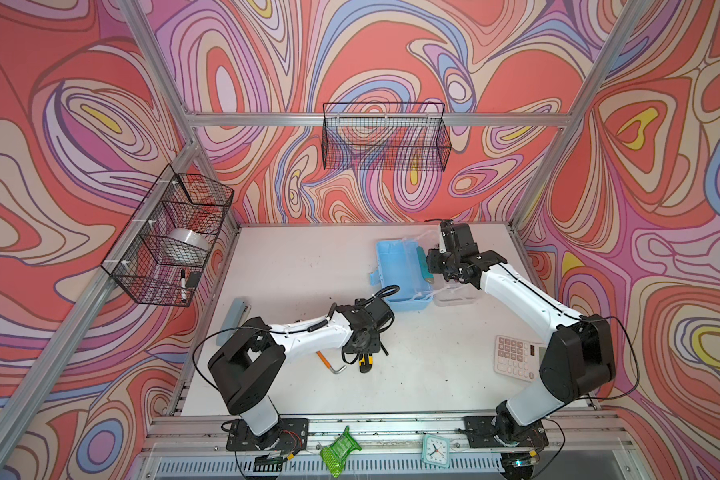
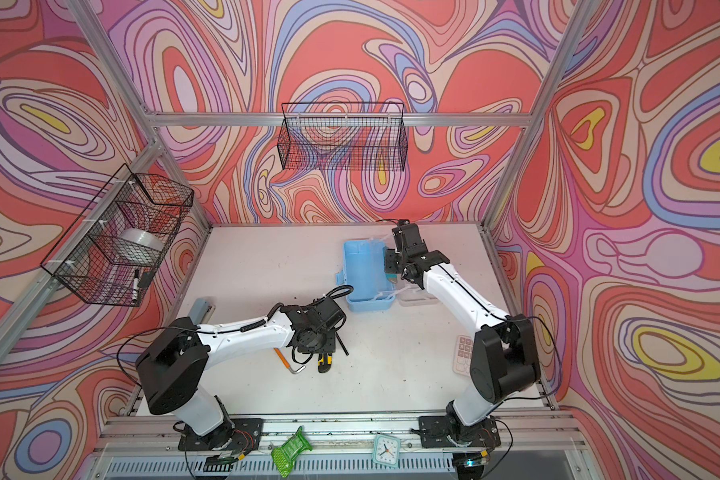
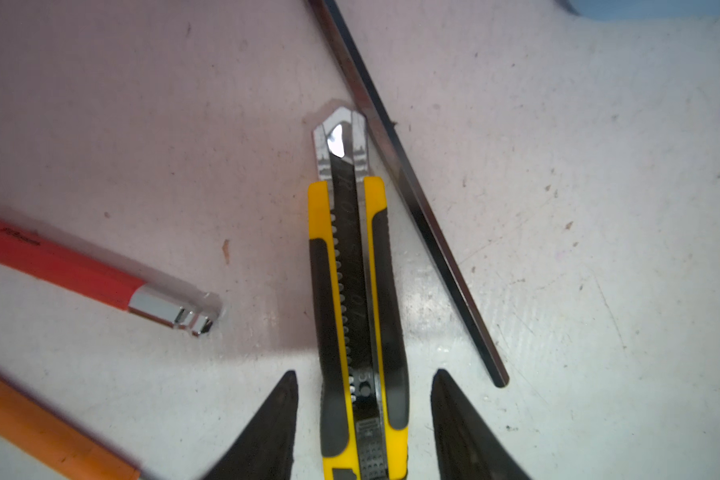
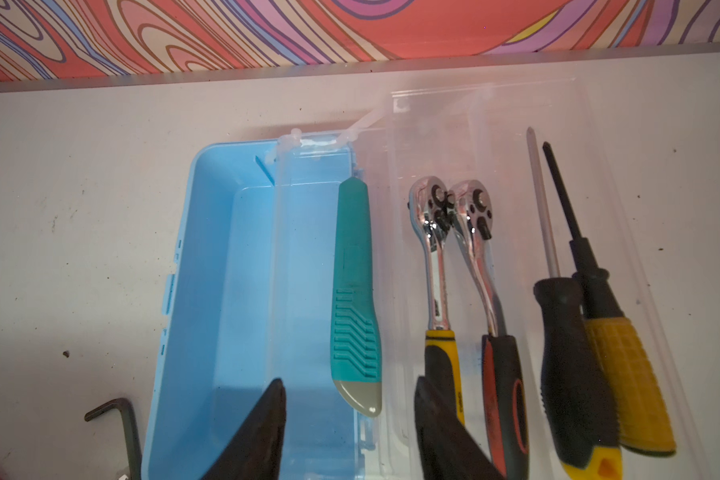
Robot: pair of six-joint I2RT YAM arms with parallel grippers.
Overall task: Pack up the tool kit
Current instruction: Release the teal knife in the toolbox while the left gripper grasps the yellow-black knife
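Observation:
The light blue tool kit box (image 1: pixel 395 270) (image 4: pixel 225 291) lies open at the back right of the table. A teal utility knife (image 4: pixel 354 282) lies on clear plastic along its edge. My right gripper (image 4: pixel 350 380) hovers open over that knife's grey end, touching nothing. Beside the box, the clear tray (image 4: pixel 591 108) holds two ratchets (image 4: pixel 433 257) and two screwdrivers (image 4: pixel 570 332). My left gripper (image 3: pixel 366 374) is low over the table, open, with a yellow-black utility knife (image 3: pixel 350 291) (image 1: pixel 365 362) between its fingers and a gap on each side.
A long black hex key (image 3: pixel 412 195) lies close beside the yellow knife, and red-sleeved (image 3: pixel 80 270) and orange-sleeved (image 1: pixel 329 362) hex keys lie nearby. A dark hex key (image 4: pixel 121 419) lies by the box. The stapler (image 1: pixel 233 320) is at the left, the pink calculator (image 1: pixel 514 357) at the right.

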